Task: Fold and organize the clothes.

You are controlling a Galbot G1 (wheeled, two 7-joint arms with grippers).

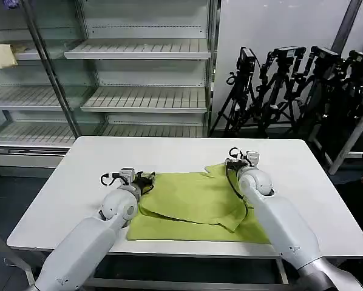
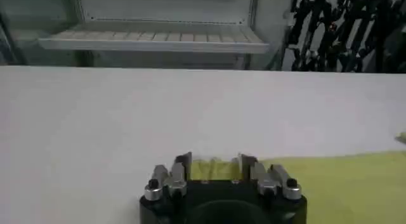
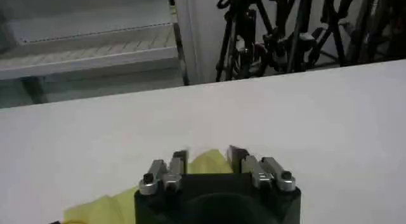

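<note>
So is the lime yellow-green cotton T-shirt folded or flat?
Partly folded: the lime yellow-green cotton T-shirt has an upper layer overlapping the bottom one.

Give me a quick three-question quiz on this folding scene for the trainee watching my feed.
1. True or false: the T-shirt lies fully flat in a single layer.
2. Which gripper sits at the shirt's far corner: A) left gripper B) right gripper?
3. What stands on the floor beyond the table, on the robot's right?

Key:
1. False; part of it is folded over itself.
2. B; the left gripper is at the shirt's left edge, with cloth between its fingers.
3. Black tripods.
</note>
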